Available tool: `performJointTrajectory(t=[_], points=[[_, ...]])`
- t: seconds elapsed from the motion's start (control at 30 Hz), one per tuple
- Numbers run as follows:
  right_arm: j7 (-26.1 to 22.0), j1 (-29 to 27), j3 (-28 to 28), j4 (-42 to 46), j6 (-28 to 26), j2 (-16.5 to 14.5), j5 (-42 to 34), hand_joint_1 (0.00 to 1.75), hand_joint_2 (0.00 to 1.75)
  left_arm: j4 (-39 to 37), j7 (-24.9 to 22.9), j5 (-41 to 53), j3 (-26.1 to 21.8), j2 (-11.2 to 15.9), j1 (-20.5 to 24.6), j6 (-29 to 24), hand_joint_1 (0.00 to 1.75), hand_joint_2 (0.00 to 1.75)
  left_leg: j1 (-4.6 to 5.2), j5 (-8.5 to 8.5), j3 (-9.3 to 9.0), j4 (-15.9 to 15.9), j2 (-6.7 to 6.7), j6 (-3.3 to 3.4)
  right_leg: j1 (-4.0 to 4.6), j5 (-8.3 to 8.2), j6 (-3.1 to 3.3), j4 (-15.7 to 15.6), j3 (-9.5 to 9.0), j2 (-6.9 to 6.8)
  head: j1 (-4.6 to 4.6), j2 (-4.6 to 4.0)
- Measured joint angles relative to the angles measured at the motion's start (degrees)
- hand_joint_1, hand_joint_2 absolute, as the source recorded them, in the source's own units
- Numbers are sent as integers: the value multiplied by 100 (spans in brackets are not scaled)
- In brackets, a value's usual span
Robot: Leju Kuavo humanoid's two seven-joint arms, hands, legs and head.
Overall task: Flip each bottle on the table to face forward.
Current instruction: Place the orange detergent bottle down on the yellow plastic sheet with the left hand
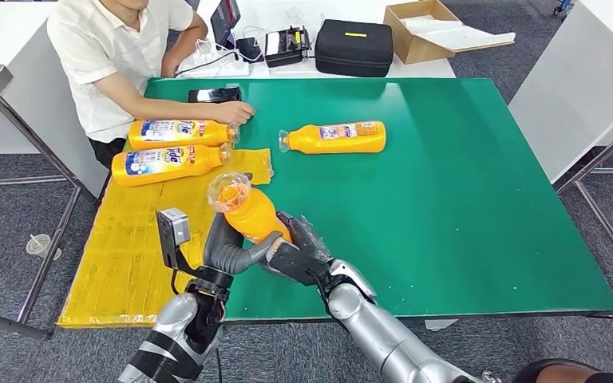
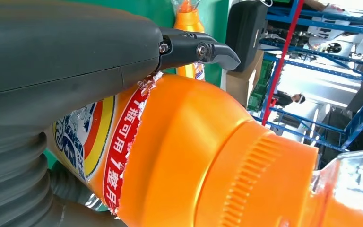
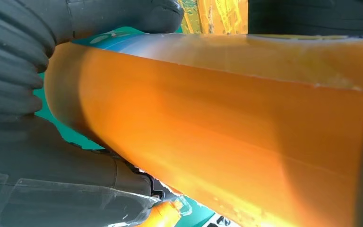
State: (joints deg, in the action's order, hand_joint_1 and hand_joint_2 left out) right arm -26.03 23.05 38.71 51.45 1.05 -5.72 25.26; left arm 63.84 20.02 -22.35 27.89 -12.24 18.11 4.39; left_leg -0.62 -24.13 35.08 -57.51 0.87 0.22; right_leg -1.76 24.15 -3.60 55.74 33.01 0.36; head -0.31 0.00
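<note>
An orange bottle with a clear cap is held up above the near left part of the green table, cap pointing up and away. My left hand is open around its body from the left, and my right hand holds its lower end from the right. Up close, the left wrist view has the bottle, its label and ribbed orange neck under the left hand. In the right wrist view the bottle's plain orange side lies against my right hand. Another orange bottle lies on its side mid-table.
Two more orange bottles lie on a yellow sheet at the table's left edge, where a seated person rests a hand. A phone lies near that hand. A black case and a cardboard box stand behind.
</note>
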Motion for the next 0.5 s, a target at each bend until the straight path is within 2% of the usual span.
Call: performJointTrajectory(t=[0.1,0.13,0.23,0.27,0.5], points=[[9,28,33,-27,-13,22,47,175,175,-19,-13,16,-26,0,3,20,0,175,0,0,0,0,0,0,1,0,0,0,0,1,0,0],[15,44,51,-37,-19,28,90,175,175,-33,-21,34,-33,0,7,27,24,175,0,0,0,0,-1,0,1,0,0,0,0,1,0,0],[71,132,161,-77,-95,52,292,175,175,-122,-60,158,-55,0,66,8,155,175,0,1,0,0,0,0,1,0,0,0,0,0,0,0],[97,166,202,-89,-119,58,344,175,175,-173,-70,232,-60,0,104,-33,175,175,0,1,0,0,0,0,1,0,0,1,0,0,0,0],[181,266,309,-101,-133,64,390,175,175,-451,7,536,-61,-2,314,-205,175,175,0,1,1,-1,0,0,0,-1,0,1,0,0,0,0]])
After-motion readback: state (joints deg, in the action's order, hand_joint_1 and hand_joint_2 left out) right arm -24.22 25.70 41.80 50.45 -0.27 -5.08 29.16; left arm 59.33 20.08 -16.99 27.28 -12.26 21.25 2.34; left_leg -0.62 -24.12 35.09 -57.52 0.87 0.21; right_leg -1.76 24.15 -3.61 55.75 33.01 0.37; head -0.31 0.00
